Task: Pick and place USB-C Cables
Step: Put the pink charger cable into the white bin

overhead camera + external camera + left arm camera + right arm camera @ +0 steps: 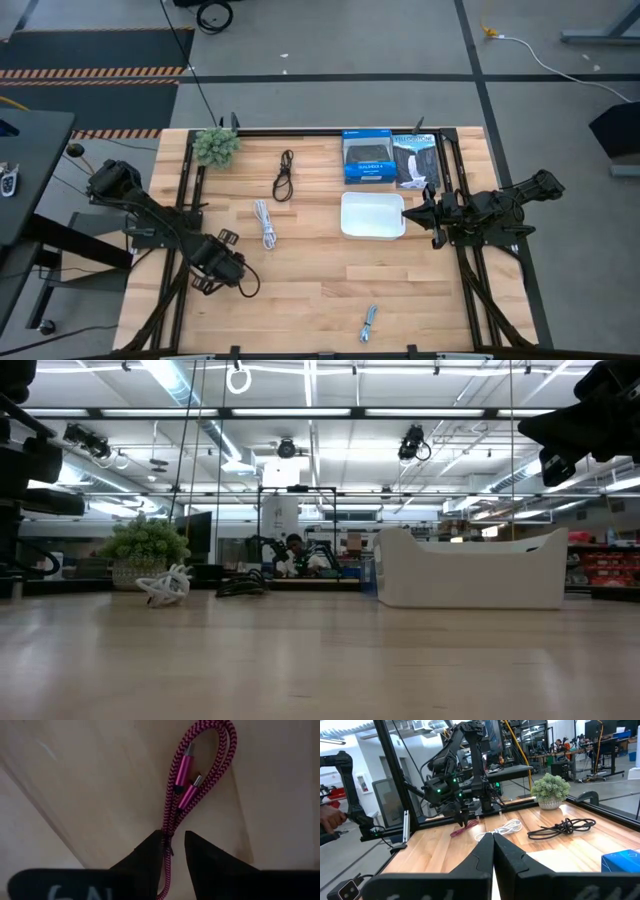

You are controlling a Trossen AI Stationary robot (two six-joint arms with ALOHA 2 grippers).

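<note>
The red USB-C cable (200, 775) is a braided magenta bundle; it lies on the wood under my left gripper (172, 847), which is open around it near the table's left near part (225, 265). In the high view the gripper hides it. The white cable (265, 222) and the black cable (284, 177) lie loose left of the white tray (372, 215). The grey-silver cable (369, 322) lies by the near edge. My right gripper (493, 839) is shut and hovers at the tray's right rim (415, 213). My left gripper has the red cable's doubled strands (170, 837) between its two open fingers, coming from above and pointing down. The fingers lie across the strands. The looped end with both metal plugs (187, 782) stretches away from the fingers and rests on the table (462, 827).
A fuzzy green clump (216, 146) sits at the far left corner. A blue box (368, 157) and a black box (415, 160) stand behind the tray. Bare wood lies between the tray and the near edge. A person sits far behind the table (293, 550).
</note>
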